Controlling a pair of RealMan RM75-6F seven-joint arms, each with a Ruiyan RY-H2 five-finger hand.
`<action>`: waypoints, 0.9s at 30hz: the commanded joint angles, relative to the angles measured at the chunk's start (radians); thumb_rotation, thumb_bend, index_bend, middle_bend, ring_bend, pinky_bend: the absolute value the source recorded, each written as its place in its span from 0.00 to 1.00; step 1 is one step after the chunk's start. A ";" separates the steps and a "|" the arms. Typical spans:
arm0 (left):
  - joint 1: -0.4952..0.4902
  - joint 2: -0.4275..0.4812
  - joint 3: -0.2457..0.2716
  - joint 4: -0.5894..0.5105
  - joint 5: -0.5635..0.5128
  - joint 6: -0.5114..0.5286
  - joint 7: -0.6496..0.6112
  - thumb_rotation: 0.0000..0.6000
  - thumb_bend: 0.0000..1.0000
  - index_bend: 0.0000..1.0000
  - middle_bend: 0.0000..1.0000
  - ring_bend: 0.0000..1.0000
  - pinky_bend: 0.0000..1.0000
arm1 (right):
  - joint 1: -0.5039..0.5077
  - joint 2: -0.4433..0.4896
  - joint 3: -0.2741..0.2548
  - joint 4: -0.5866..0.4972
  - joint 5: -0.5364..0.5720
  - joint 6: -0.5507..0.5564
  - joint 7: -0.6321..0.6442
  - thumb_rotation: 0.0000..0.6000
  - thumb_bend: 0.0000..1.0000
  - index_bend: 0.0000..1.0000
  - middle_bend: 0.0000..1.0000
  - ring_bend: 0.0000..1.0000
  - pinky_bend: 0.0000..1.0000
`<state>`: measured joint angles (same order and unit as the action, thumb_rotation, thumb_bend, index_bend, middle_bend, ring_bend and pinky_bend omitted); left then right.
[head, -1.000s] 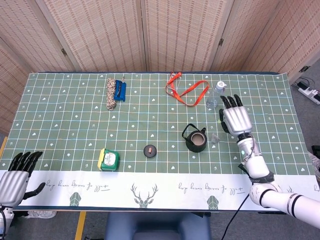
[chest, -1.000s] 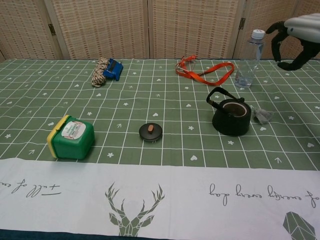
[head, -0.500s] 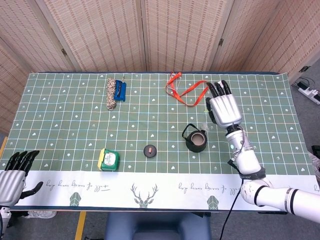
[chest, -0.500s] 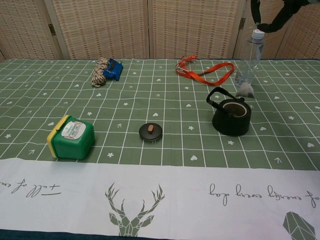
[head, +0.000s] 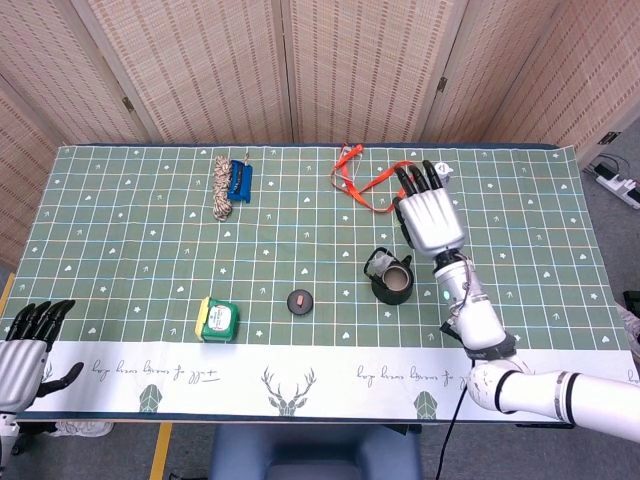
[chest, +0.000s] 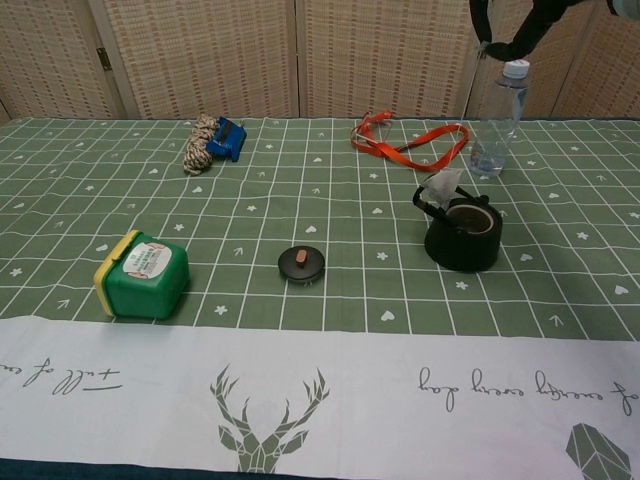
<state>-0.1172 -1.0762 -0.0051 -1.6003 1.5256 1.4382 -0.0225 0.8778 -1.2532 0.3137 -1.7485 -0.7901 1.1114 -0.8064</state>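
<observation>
The right hand (head: 428, 218) hovers above the black teapot (head: 392, 282), apparently dangling a tea bag (chest: 440, 185) at its rim; the left hand (head: 22, 352) idles, fingers spread.

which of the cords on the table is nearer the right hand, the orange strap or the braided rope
The orange strap, lying just beside the raised right hand; the braided rope lies far off toward the table's other end.

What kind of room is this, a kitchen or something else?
Probably a staged test space rather than a kitchen: woven folding screens wall off a table with a green patterned cloth, where a black teapot, water bottle and rope bundle lie scattered.
</observation>
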 joint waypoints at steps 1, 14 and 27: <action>0.000 0.001 0.000 0.001 0.000 0.000 -0.001 1.00 0.24 0.00 0.05 0.04 0.00 | 0.005 -0.003 -0.011 -0.003 -0.002 0.006 -0.007 1.00 0.44 0.61 0.12 0.09 0.00; -0.001 -0.004 -0.002 0.001 -0.005 -0.004 0.014 1.00 0.24 0.00 0.05 0.04 0.00 | -0.005 0.020 -0.051 -0.030 -0.025 0.050 -0.007 1.00 0.44 0.61 0.12 0.09 0.00; 0.000 -0.008 -0.002 0.002 -0.005 -0.004 0.027 1.00 0.24 0.00 0.05 0.04 0.00 | -0.024 0.028 -0.096 -0.046 -0.055 0.063 0.004 1.00 0.44 0.61 0.12 0.09 0.00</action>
<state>-0.1175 -1.0838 -0.0070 -1.5988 1.5206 1.4344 0.0040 0.8547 -1.2244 0.2186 -1.7957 -0.8439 1.1746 -0.8033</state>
